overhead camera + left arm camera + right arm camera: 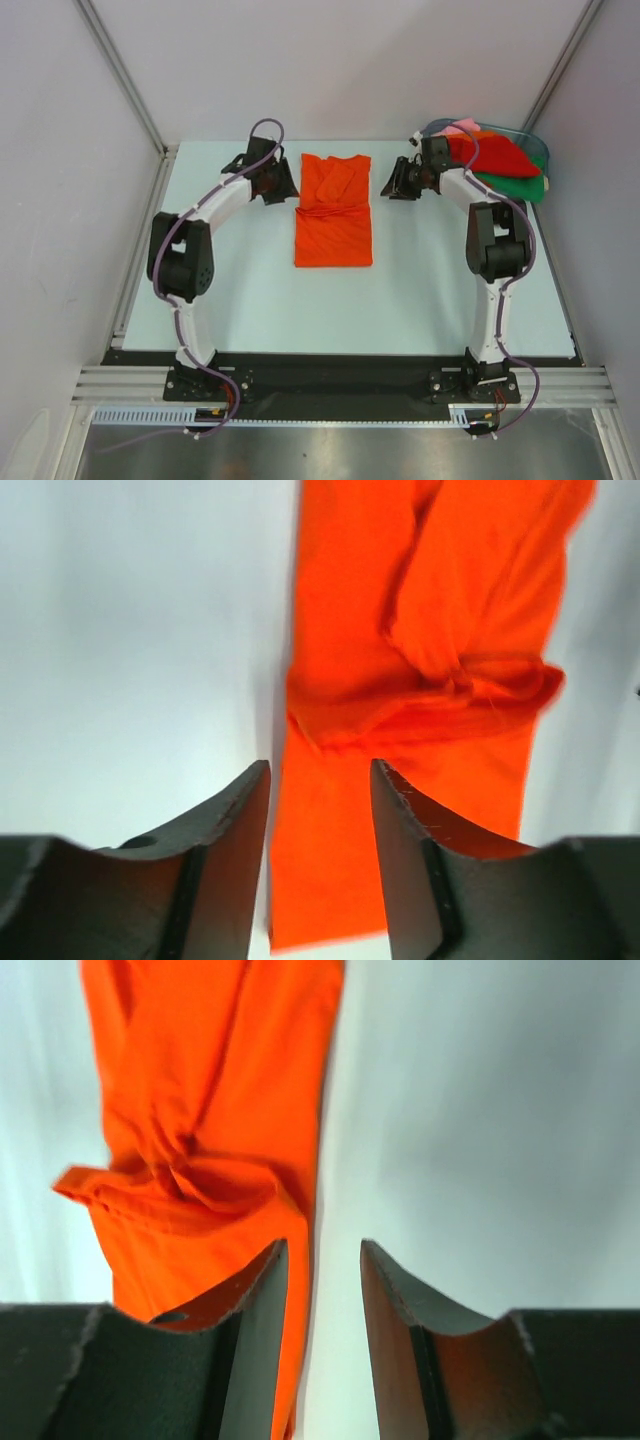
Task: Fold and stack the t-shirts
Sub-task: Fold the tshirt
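From above, midway through folding the orange t-shirt [334,210], laid as a narrow strip mid-table [250,300] with sleeves turned in, flanked near its far end by left jaws and right jaws; well apart from the heaped t-shirts [490,158] in the tub [536,142] at the far right corner. Through the left wrist: parted, empty, over the shirt's left edge. Through the right wrist: likewise released, holding nothing, by the right edge. Next, probably: pinch both ends of the loose edge across the shirt's middle, keeping the sleeves tucked.
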